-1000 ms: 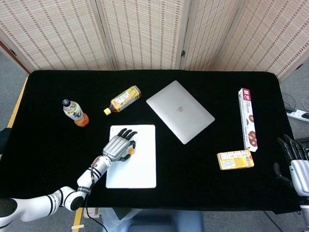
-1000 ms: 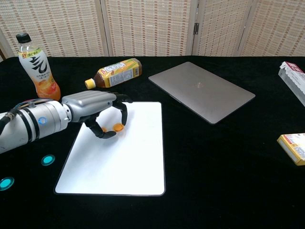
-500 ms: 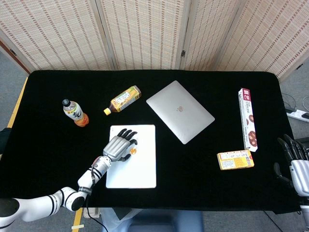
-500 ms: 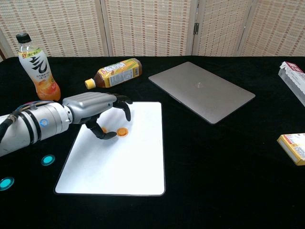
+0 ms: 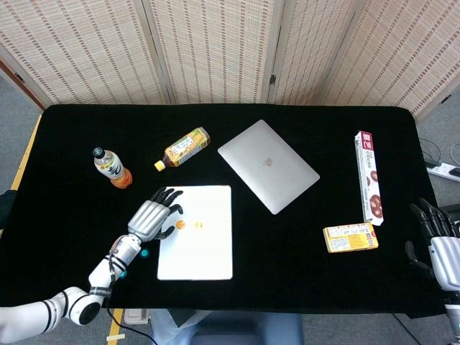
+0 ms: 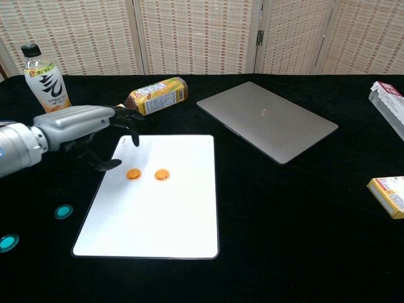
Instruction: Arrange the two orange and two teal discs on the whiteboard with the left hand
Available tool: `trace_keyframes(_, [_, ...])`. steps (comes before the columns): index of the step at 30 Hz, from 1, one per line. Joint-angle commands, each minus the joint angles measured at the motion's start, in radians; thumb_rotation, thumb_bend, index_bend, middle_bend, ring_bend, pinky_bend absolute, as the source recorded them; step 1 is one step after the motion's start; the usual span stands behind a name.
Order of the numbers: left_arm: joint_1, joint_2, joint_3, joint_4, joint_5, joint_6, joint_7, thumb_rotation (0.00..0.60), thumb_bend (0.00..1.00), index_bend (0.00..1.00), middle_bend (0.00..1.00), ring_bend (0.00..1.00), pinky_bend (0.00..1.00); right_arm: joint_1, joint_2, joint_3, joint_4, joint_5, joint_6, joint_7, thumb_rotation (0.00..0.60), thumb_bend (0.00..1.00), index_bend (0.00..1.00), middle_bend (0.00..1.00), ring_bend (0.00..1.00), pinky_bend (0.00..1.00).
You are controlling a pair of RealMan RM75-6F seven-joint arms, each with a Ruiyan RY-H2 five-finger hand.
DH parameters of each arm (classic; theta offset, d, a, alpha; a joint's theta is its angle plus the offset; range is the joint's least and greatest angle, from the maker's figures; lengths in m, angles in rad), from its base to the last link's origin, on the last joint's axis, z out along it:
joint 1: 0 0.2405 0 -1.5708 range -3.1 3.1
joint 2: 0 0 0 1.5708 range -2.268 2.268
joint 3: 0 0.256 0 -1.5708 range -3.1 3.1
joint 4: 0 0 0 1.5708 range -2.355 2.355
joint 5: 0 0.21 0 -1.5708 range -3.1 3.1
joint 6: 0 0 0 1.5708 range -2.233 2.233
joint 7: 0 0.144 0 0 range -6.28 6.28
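Bare cloth surrounds the teal discs (image 6: 63,211); only the whiteboard (image 6: 164,214) edge lies beside them.

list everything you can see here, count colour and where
orange discs: 2, orange, side by side on whiteboard
teal discs: 2, teal, on table left of whiteboard
whiteboard: 1, white, table centre-left
upright bottle: 1, orange drink, far left
lying bottle: 1, yellow label, behind whiteboard
laptop: 1, silver, closed, centre
long box: 1, white-red, right
small box: 1, yellow, right
table: 1, black cloth
left robot hand: empty, over whiteboard's left edge
right robot hand: open, far right edge
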Motion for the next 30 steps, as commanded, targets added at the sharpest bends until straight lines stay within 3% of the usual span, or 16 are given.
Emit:
trace_keyframes(1, [0.039,0.04,0.04,-0.017,0.043,0.039,-0.032,0.6,0.43,0.42,0.11,0.0,0.0,0.003,-0.002,0.0,-0.001,-0.001,-0.003,-0.002,0.6,0.58,0.0,0.0,0.0,0.0])
trace_keyframes(8, [0.117,0.086,0.122,-0.007,0.121,0.112,-0.074,0.6,0.43,0.44,0.11,0.0,0.0,0.013,0.0,0.001,-0.011,-0.008,-0.01,-0.014,0.6,0.58,0.0,0.0,0.0,0.0])
trace_keyframes(14, [0.166,0.093,0.161,0.013,0.152,0.146,-0.092,0.6,0.43,0.44,0.11,0.0,0.0,0.018,0.001,0.001,-0.016,-0.009,-0.017,-0.019,0.6,0.58,0.0,0.0,0.0,0.0])
trace_keyframes(30, [0.22,0.032,0.187,0.081,0.171,0.132,-0.073,0.6,0.41,0.44,0.11,0.0,0.0,0.015,0.002,-0.002,-0.014,-0.009,-0.011,-0.016,0.6,0.58,0.0,0.0,0.0,0.0])
